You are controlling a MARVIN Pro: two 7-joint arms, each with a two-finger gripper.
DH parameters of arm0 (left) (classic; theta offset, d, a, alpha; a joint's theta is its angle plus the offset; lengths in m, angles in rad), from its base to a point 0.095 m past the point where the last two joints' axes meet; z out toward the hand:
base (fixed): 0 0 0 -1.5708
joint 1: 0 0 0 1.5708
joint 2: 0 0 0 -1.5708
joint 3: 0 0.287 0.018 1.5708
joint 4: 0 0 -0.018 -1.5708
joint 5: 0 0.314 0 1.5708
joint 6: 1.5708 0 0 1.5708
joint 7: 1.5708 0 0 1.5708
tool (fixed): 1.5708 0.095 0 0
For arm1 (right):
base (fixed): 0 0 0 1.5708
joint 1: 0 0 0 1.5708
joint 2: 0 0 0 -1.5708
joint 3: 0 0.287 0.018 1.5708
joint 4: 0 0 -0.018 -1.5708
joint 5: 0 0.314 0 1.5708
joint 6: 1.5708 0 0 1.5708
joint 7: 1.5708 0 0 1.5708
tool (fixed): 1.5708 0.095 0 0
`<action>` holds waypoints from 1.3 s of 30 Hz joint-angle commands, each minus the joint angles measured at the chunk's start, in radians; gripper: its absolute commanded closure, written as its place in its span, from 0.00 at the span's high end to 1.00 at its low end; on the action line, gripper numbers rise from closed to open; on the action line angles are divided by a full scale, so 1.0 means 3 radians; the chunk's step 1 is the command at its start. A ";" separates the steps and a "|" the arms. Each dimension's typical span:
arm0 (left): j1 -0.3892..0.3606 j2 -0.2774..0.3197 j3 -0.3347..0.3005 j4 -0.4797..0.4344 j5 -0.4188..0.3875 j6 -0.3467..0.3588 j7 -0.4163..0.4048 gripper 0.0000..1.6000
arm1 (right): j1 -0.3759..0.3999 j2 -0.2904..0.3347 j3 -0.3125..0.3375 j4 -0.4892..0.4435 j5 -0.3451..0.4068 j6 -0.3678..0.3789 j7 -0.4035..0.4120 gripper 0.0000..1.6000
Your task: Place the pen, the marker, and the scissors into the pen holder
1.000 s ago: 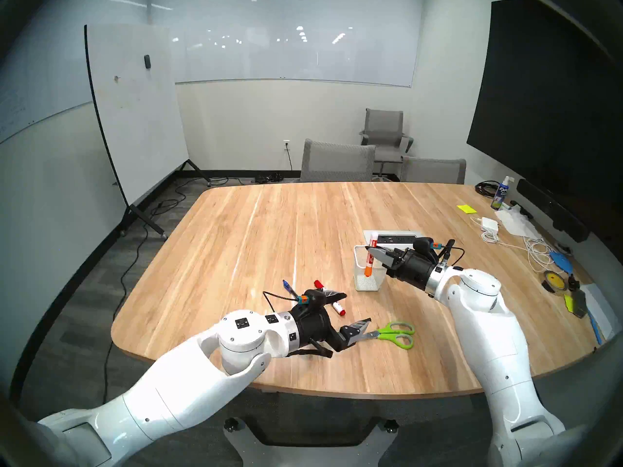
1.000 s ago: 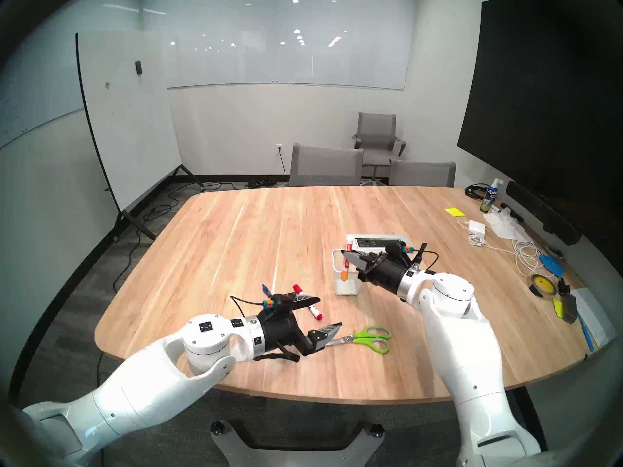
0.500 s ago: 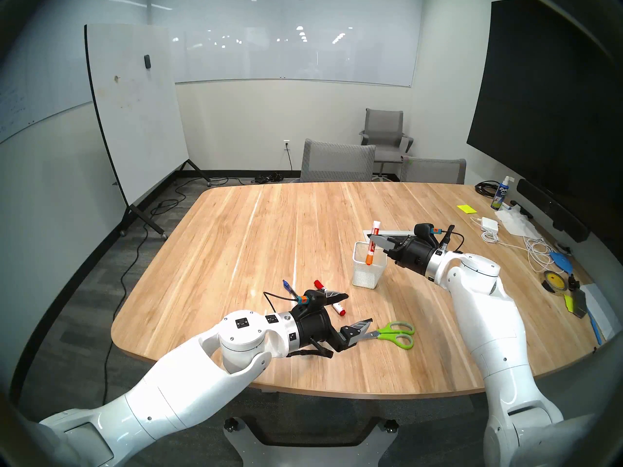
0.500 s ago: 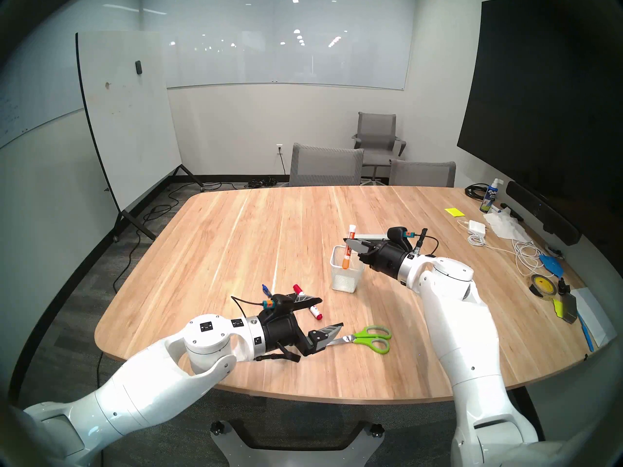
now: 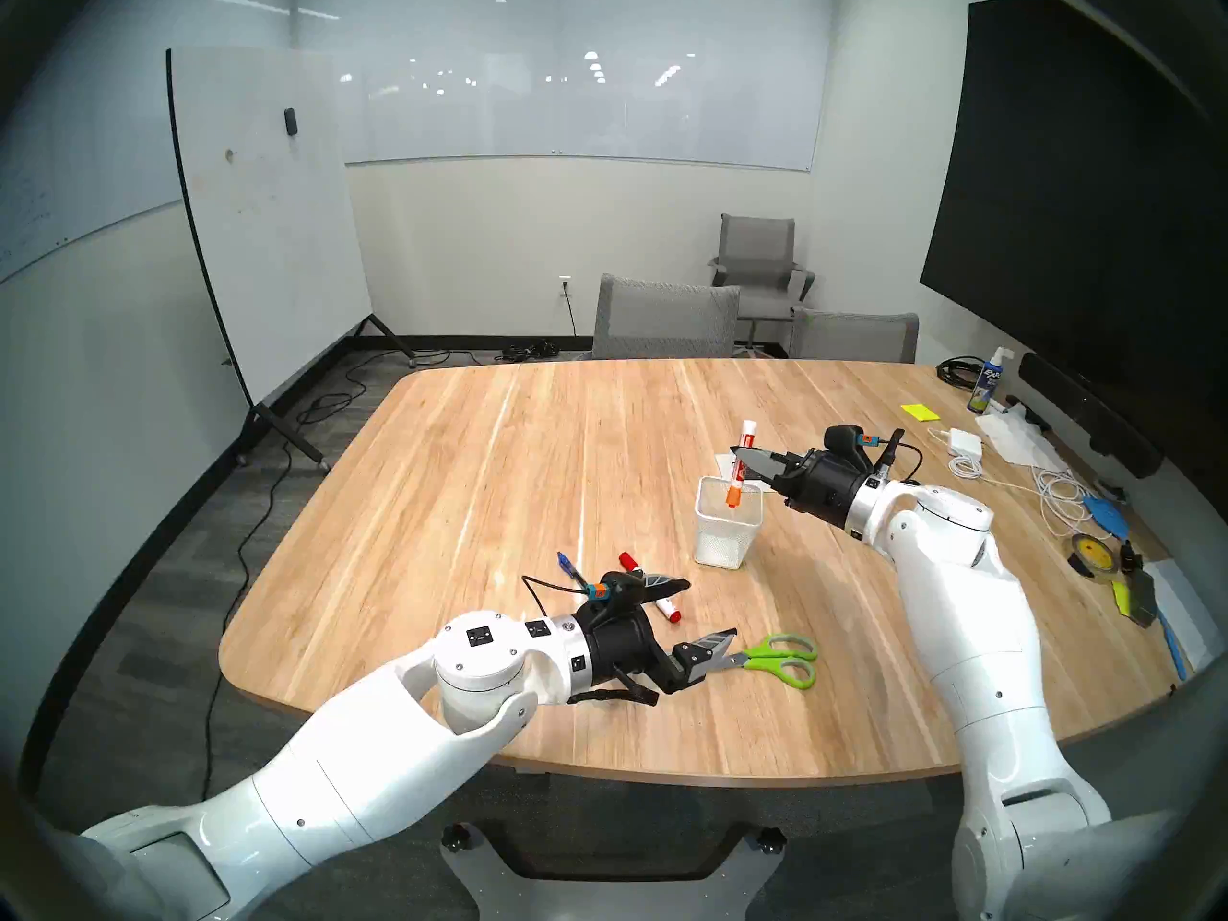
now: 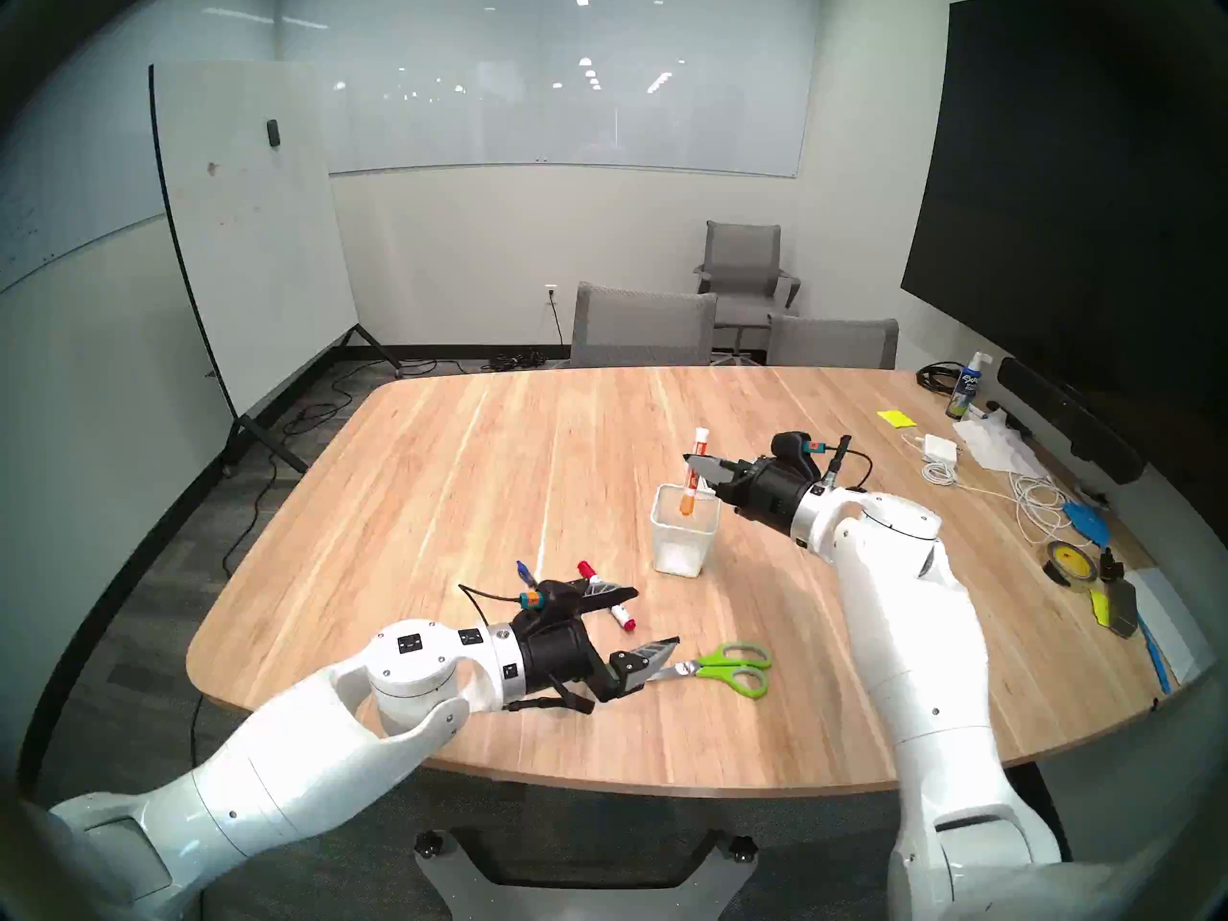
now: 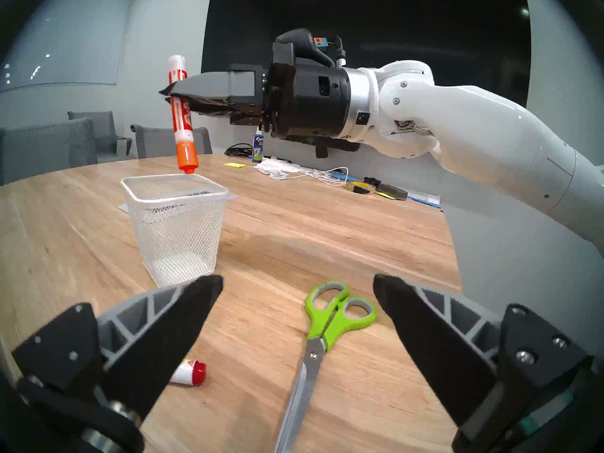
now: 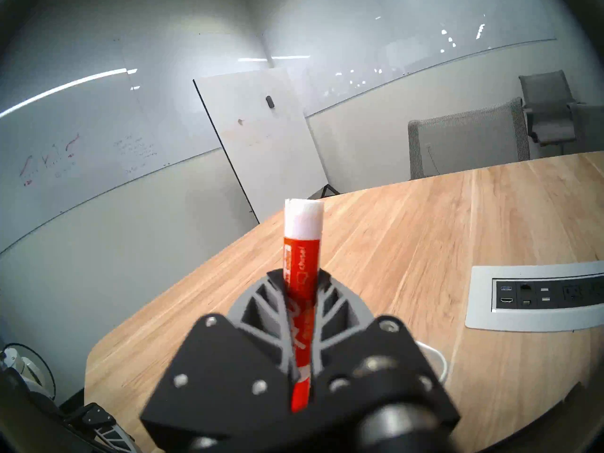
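Slim blue ballpoint pen (image 5: pixel 570 565) lies on light wooden table (image 5: pixel 465 488) at my far left, beside white marker with red ends (image 5: pixel 668 609). My left gripper (image 7: pixel 297 292) spread wide, empty, over lime-green-handled scissors (image 7: pixel 322 331) lying flat. White wire-mesh pen holder (image 7: pixel 176 220) upright beyond. My right gripper (image 7: pixel 171 94) clamps orange-capped white marker (image 7: pixel 181 122) just above holder rim, cap down, slightly tilted.
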 commanded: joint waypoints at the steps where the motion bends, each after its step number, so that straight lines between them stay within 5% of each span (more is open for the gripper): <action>1: -0.0028 -0.0066 -0.0001 -0.0016 -0.0004 -0.0072 -0.0017 1.00 | 0.0079 -0.0095 -0.0026 0.0037 -0.0099 -0.0354 -0.0086 0.00; 19: -0.0013 -0.0067 -0.0009 -0.0019 0.0004 -0.0116 -0.0037 1.00 | -0.0079 -0.0162 -0.0029 0.0345 -0.0313 -0.1055 -0.0045 0.00; 39: -0.0014 -0.0045 -0.0003 -0.0049 0.0009 -0.0130 -0.0031 1.00 | -0.0116 -0.0121 -0.0023 0.0492 -0.0408 -0.1161 0.0103 0.03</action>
